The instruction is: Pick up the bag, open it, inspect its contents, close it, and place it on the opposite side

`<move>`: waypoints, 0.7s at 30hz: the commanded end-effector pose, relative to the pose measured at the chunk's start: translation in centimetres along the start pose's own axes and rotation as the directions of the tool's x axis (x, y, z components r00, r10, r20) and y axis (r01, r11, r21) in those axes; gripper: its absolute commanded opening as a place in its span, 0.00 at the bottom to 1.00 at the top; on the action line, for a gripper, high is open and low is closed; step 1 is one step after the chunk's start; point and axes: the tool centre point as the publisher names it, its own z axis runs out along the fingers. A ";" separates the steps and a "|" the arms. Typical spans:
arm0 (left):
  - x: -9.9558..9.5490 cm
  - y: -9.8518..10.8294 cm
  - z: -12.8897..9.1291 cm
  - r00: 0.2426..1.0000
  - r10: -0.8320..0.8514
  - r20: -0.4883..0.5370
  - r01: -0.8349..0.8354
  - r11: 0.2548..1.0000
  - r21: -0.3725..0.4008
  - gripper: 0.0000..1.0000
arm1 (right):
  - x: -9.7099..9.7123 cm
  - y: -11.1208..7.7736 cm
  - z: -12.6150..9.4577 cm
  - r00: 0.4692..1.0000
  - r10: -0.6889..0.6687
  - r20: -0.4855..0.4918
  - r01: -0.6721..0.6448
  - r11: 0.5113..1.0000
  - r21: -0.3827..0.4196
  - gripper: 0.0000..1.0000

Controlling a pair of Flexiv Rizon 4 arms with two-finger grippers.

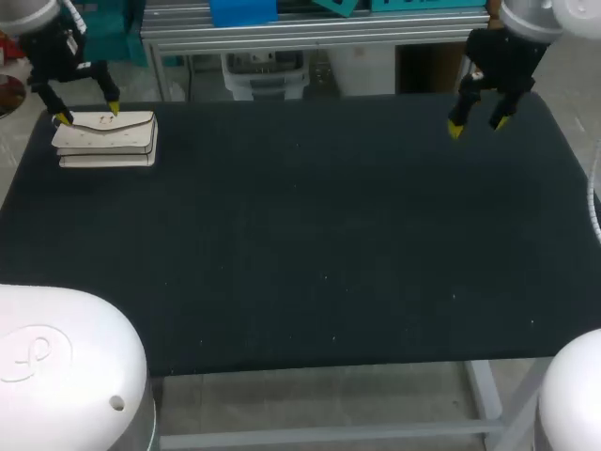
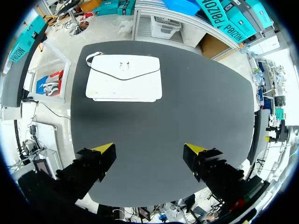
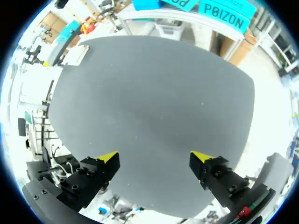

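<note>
At far left corner of black table [image 1: 310,244], white envelope-flap bag [image 1: 105,139] lies flat, flap shut. Left gripper [image 1: 88,114] hangs above it, fingers spread wide, holding nothing; left wrist view shows bag [image 2: 124,78] ahead of tips, clear of them. Right gripper [image 1: 477,126] hangs over far right corner, fingers wide apart, empty

Left arm [image 1: 47,42] comes in at the far left corner, left gripper [image 1: 87,113] pointing down, yellow tips spread wide and gripping nothing. Well apart from it, the right arm [image 1: 515,42] hangs at the far right corner, right gripper [image 1: 477,126] tips down too, fingers wide apart, empty.
</note>
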 end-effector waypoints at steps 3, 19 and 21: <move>-2.6 -1.6 0.8 0.990 -0.048 -0.134 0.043 0.998 -0.037 1.00 | 2.0 -1.4 1.8 0.840 -0.534 -0.095 0.503 0.832 -0.233 1.00; -4.3 -2.2 1.6 0.973 -0.020 -0.229 0.011 0.999 -0.040 1.00 | 5.0 -2.4 3.9 0.611 -0.740 -0.282 0.660 0.673 -0.335 1.00; -4.3 -2.2 1.6 0.973 -0.020 -0.229 0.011 0.999 -0.040 1.00 | 5.0 -2.4 3.9 0.611 -0.740 -0.282 0.660 0.673 -0.335 1.00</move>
